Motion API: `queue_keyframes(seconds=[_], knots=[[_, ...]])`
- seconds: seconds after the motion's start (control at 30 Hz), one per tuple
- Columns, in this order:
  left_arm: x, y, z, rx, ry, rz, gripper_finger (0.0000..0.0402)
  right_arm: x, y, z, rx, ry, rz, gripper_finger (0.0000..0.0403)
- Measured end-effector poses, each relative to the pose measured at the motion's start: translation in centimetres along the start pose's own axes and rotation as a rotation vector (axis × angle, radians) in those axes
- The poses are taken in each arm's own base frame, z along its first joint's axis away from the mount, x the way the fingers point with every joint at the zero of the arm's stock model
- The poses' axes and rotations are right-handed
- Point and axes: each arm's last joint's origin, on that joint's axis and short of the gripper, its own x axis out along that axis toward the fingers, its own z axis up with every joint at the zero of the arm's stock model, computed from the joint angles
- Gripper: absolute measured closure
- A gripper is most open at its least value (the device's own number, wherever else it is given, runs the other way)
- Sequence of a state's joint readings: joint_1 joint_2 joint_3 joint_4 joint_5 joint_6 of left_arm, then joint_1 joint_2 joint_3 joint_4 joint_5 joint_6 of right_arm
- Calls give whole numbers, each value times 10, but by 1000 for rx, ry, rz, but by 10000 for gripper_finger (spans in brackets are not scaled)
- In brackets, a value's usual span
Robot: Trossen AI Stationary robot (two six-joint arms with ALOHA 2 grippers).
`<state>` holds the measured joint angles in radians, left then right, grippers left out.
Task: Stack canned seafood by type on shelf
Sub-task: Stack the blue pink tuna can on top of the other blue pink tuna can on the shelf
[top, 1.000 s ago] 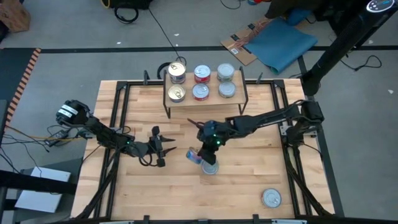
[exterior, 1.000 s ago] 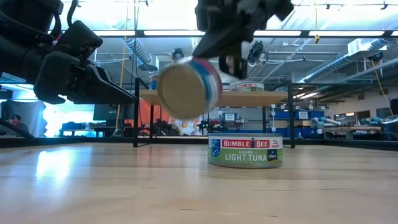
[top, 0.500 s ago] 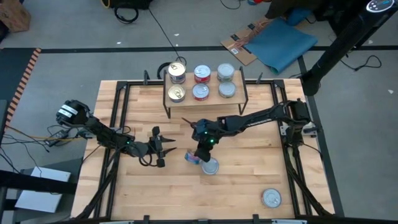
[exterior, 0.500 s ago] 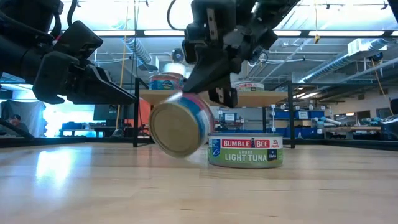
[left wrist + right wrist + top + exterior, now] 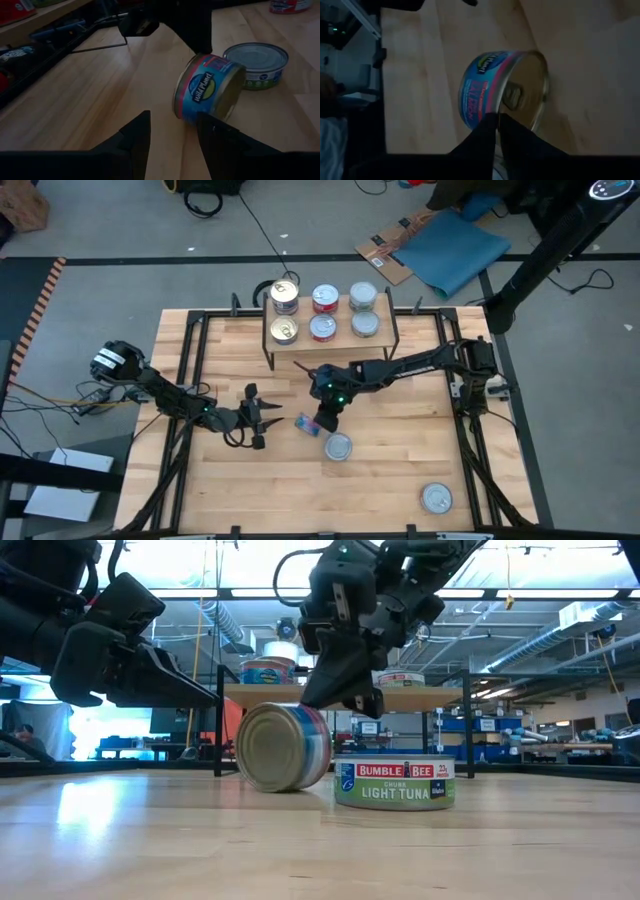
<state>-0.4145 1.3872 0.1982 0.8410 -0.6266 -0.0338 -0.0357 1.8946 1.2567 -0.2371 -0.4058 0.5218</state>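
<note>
Standing on its edge mid-table, a blue-and-pink tin (image 5: 283, 747) rests on the wood just left of a flat tuna tin (image 5: 395, 783), the two close or touching. Another silver tin (image 5: 436, 498) lies well apart at the near right corner. The shelf (image 5: 330, 345) at the far edge carries six tins (image 5: 323, 300) in two rows. Right gripper (image 5: 352, 698) hangs just above the tipped tin, fingers nearly pressed together, gripping nothing; its arm reaches in from the right. Left gripper (image 5: 262, 420) waits left of the tins, fingers spread, pointing at them.
</note>
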Motion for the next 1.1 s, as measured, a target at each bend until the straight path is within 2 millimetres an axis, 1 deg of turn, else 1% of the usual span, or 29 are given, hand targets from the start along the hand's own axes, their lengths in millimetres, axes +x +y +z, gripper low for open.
queue_keyframes(seconds=[0.17, 0.3, 0.4, 0.5, 0.6, 0.67, 0.77, 0.83, 1.03, 1.1], knots=[[0, 0, 0, 0, 0, 0, 238, -2, -1, 0, 0, -16, -35, 326], [0, 0, 0, 0, 0, 0, 238, -14, 5, 3, -12, -61, -74, 277], [0, 0, 0, 0, 0, 0, 238, -22, 17, -1, -53, -92, -129, 232], [0, 0, 0, 0, 0, 0, 238, -23, 36, -10, -162, -130, -203, 186], [0, 0, 0, 1, 1, 0, 238, -15, 56, -22, -295, -168, -286, 148], [0, 0, 0, 1, 1, 0, 238, -5, 66, -32, -369, -186, -345, 130], [0, 0, 0, 1, 1, 0, 238, 6, 73, -42, -419, -220, -454, 112], [0, 0, 0, 0, 1, 0, 238, 7, 75, -46, -429, -244, -519, 105], [0, 0, 0, -3, 0, 0, 238, 7, 77, -46, -393, -256, -499, 95], [0, 0, 0, -3, 0, 0, 239, 12, 76, -46, -388, -252, -487, 95]])
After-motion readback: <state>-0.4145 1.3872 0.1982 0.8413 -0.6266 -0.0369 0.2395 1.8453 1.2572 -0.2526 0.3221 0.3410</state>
